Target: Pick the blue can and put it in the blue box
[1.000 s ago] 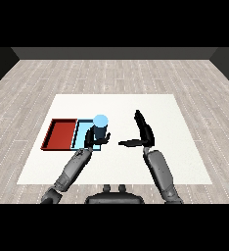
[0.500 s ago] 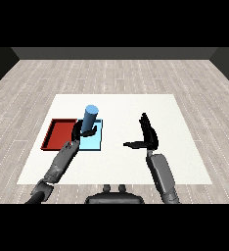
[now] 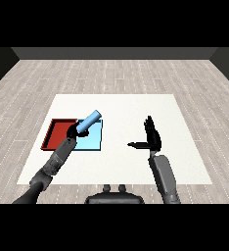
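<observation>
Left hand [image 3: 75, 131]: left of centre, curled round blue can [image 3: 90, 120], tilted up-right over blue tray [image 3: 94, 139]
Right hand [image 3: 151, 138]: right of centre, fingers straight, released
Red tray [image 3: 57, 135]: touching blue tray's left side

The left hand [image 3: 75, 131] is curled shut in a grasp, its forearm rising toward 1 o'clock. The right hand [image 3: 152, 138] stands upright, fingers straight toward 12, thumb toward 9.
</observation>
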